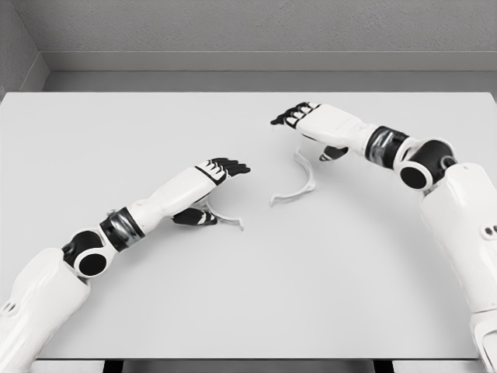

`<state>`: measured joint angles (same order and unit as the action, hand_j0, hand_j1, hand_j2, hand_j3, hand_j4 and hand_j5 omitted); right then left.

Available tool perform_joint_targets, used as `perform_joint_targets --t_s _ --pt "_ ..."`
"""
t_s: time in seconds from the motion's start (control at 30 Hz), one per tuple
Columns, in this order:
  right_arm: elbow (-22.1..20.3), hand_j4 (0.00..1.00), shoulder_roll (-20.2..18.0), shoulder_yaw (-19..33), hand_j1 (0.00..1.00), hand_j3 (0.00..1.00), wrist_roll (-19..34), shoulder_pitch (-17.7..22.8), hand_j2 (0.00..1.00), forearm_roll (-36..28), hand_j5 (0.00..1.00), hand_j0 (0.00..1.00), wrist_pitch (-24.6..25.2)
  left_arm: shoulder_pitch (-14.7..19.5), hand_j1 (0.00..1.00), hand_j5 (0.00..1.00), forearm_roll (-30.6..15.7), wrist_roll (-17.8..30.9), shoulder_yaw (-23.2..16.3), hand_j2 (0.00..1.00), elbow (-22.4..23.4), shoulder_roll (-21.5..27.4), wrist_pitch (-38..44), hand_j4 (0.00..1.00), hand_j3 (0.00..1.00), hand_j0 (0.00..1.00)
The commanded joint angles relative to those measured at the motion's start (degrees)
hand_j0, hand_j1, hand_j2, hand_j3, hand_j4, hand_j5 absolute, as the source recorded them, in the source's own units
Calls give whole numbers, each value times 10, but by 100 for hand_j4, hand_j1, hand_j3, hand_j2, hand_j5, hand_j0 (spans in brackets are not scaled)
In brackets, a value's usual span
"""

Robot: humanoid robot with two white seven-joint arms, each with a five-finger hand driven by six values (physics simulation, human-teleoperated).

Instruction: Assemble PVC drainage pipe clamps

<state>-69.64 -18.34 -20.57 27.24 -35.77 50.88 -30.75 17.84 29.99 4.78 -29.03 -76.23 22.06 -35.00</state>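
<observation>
Two white curved PVC clamp halves lie on the white table (248, 295). One clamp half (298, 183) arcs near the middle, just below my right hand (299, 116), whose fingers are stretched out flat above it and hold nothing. The other clamp half (226, 219) lies partly under my left hand (221, 172); only its right end shows. The left hand's fingers point right and are extended, with the thumb (194, 218) low beside the clamp, not closed on it.
A grey wall runs behind the table's far edge (248, 93). The table's front edge (248, 359) lies near the picture's bottom. Both forearms reach in over the table from the lower left and the right side.
</observation>
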Motion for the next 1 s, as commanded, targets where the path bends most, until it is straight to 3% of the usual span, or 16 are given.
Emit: perform_joint_targets --t_s 0.0,0.13,0.33,0.97 --pt "14 100 -1 2 100 100 -1 0 100 -2 100 100 2 0 100 100 -4 1 0 100 -1 1 0 100 100 100" --pt "50 100 9 -4 100 100 -1 -16 100 -1 100 100 2 0 100 100 -5 1 0 100 -1 1 0 100 100 100" --pt "72 100 32 -6 100 100 -1 -24 100 12 100 100 2 0 100 100 -6 1 2 100 -2 9 0 100 100 100" --pt "63 100 53 -31 100 100 0 -27 100 23 100 100 2 2 100 100 -8 -1 -1 100 -2 7 0 100 100 100"
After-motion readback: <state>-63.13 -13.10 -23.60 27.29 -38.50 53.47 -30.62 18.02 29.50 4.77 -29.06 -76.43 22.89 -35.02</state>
